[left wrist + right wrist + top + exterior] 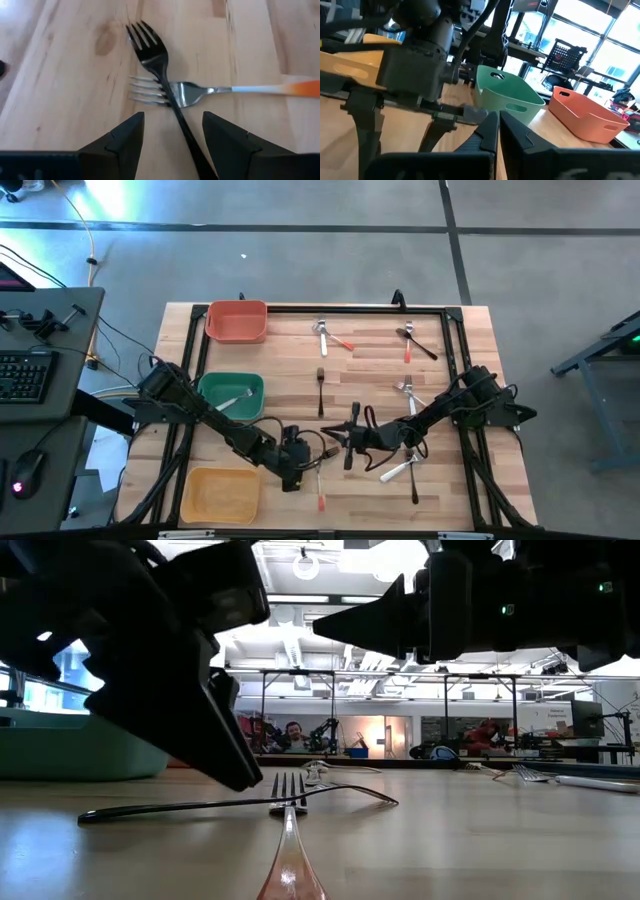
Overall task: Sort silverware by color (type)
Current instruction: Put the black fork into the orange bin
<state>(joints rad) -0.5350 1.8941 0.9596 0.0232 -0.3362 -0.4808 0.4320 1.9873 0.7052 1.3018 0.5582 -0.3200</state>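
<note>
The left arm reaches low across the bench (pixel 470 490), its tool (pixel 172 137) half open, straddling the handle of a black fork (pixel 159 75) that lies crossed over an orange-handled fork (pixel 200 91), just beside the yellow bin (pixel 218 492). The right tool (pixel 350 438), pressed together and holding nothing, hovers near the black fork. The green bin (pixel 232 392) holds one silver piece; the yellow and orange bin (pixel 237 320) show nothing inside.
</note>
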